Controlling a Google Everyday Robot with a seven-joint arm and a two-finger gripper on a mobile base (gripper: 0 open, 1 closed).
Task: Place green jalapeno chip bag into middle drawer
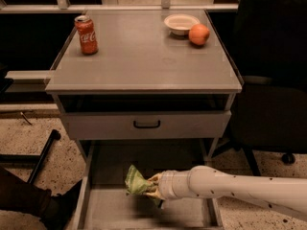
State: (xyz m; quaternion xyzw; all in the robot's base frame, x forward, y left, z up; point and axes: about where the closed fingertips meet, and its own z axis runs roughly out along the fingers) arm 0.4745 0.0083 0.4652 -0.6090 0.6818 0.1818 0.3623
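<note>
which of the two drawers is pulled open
The lower one, the middle drawer: its floor is exposed, below the shut drawer front with the black handle. The gripper holds the green jalapeno chip bag over it.
</note>
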